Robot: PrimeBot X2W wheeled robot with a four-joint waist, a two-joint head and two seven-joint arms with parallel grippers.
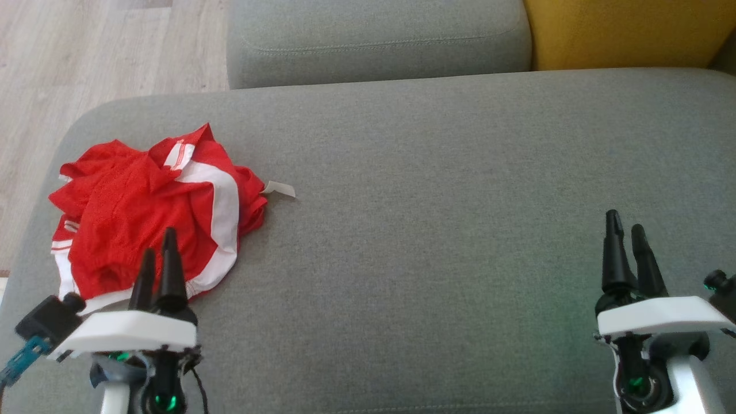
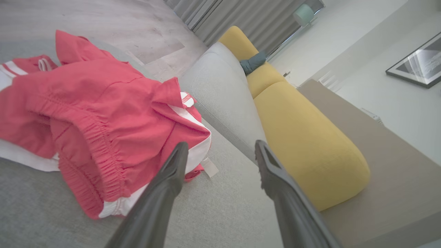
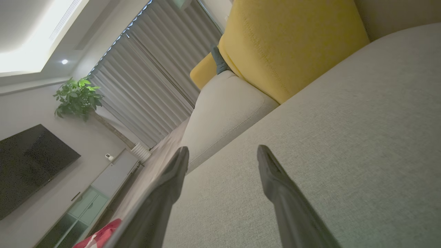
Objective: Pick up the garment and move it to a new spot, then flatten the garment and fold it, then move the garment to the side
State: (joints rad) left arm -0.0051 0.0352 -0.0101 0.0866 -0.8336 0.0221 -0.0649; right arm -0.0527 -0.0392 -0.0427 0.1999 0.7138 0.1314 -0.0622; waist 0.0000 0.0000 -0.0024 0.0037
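We see the garment [image 1: 144,218], red with white stripes, lying crumpled in a heap on the left end of the grey sofa seat [image 1: 437,201], close to the seat's left edge, with the wooden floor [image 1: 86,52] beyond it. A small white tag [image 1: 280,188] sticks out of its right side onto the bare fabric.

Our left end effector [image 1: 160,244] is at the near edge of the heap. In the head view its fingertips overlap the red cloth; we cannot tell whether they touch it. In the left wrist view the two fingers stand wide apart with nothing between them. The gathered waistband [image 2: 100,144] and most of the cloth lie to the left of them, and the gap between them looks onto bare seat.

Our right end effector [image 1: 625,221] is over the right part of the seat, well apart from the garment, its fingers likewise spread wide and empty in its wrist view.

Behind the seat are a grey back cushion [image 1: 374,40] and, to its right, a yellow cushion [image 1: 621,31]
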